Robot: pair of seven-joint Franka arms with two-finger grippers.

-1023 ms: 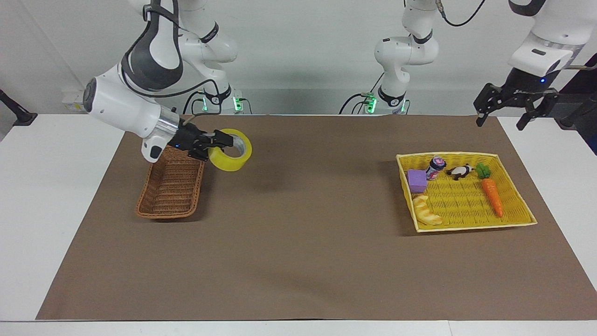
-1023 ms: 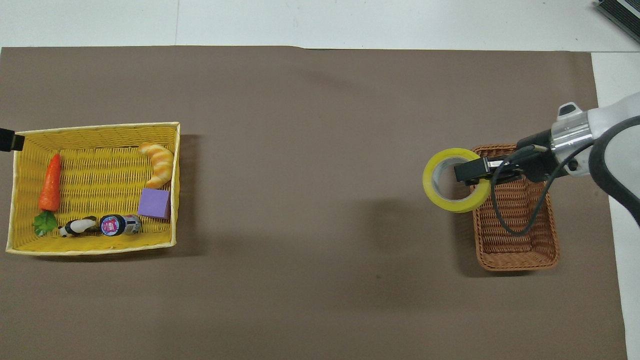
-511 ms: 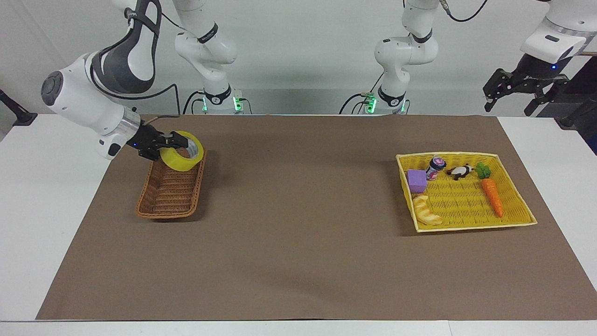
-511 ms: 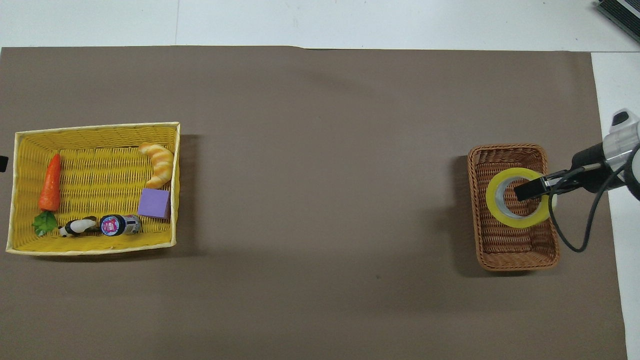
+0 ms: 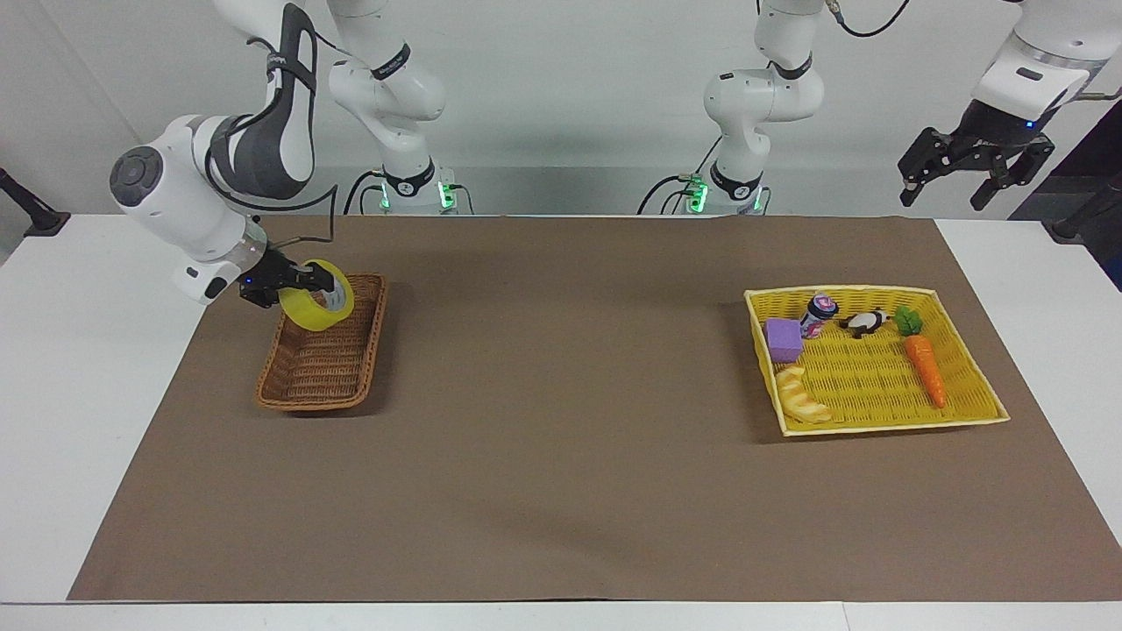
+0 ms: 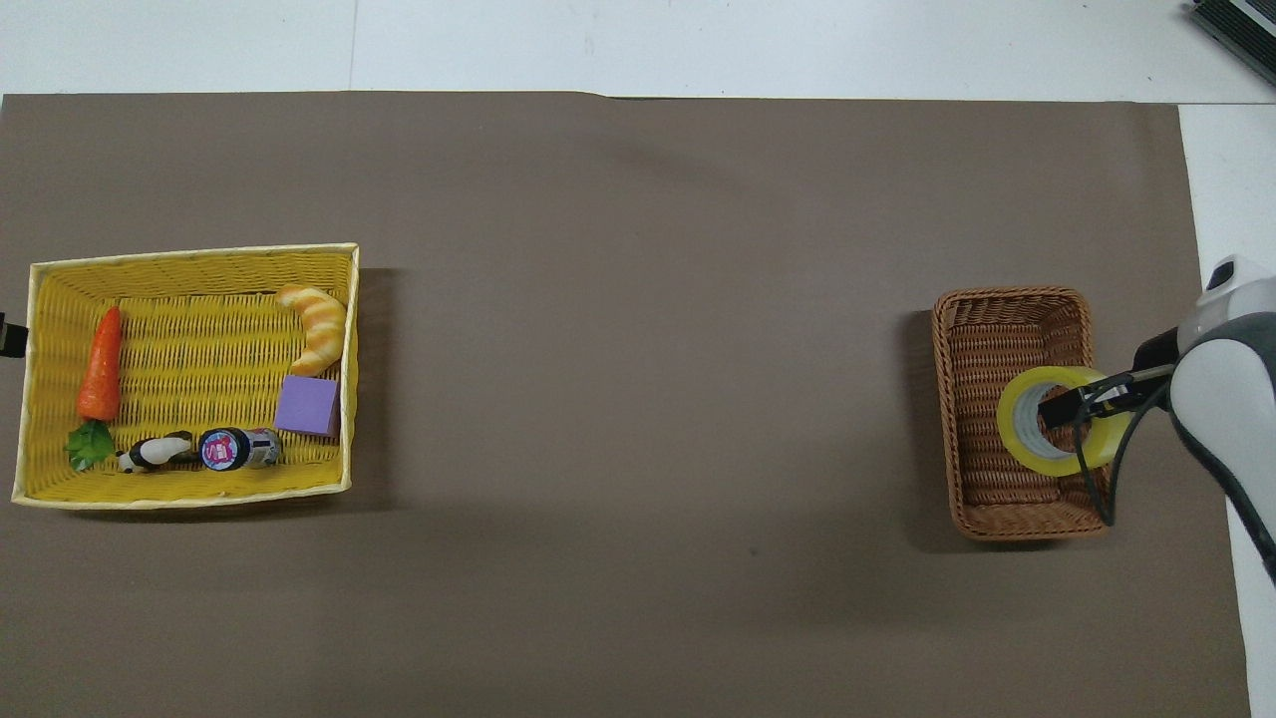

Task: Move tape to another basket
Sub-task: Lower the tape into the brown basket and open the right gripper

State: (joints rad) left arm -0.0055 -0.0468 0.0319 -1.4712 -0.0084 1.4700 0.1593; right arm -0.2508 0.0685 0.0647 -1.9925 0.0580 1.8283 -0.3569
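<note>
A: Nearest the robots?
B: Left gripper (image 5: 975, 171), raised by the left arm's end of the table, fingers spread, holding nothing. Arm waits.
A: Next?
B: Right gripper (image 5: 308, 280) clamps the tape (image 5: 317, 307) by its wall, roll tilted, over the basket's (image 5: 311, 381) middle.
A: Touching the floor?
B: Can't tell.
A: Other end?
B: Yellow tray (image 5: 885, 422): carrot (image 5: 926, 368), purple block (image 5: 783, 339), bread toy (image 5: 801, 396).
</note>
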